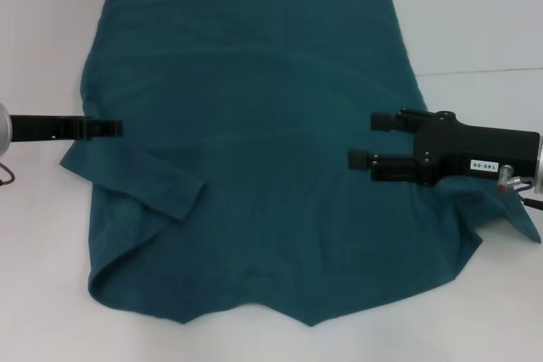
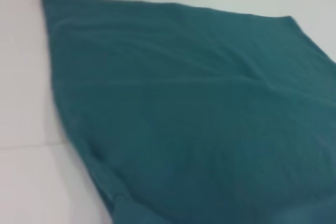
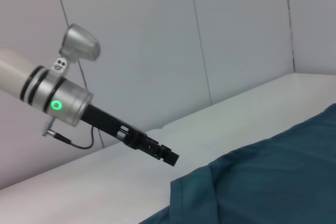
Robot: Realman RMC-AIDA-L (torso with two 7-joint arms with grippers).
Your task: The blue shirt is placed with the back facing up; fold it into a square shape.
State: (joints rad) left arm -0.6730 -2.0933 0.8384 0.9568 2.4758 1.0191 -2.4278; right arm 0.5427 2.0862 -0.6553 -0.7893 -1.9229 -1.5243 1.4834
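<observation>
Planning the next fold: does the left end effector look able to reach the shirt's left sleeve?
Probably yes. The left end effector hovers at the blue shirt edge, just beyond the folded-in sleeve, with nothing between them.

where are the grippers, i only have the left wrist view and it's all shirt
Observer: The left gripper is at the blue shirt's left edge, raised off the table.
Operator: and the right one
Observer: The right gripper is over the shirt's right side, jaws open, holding nothing.
Operator: any fold done yet
Observer: The left sleeve lies folded in over the body; the right sleeve sticks out past the side.
</observation>
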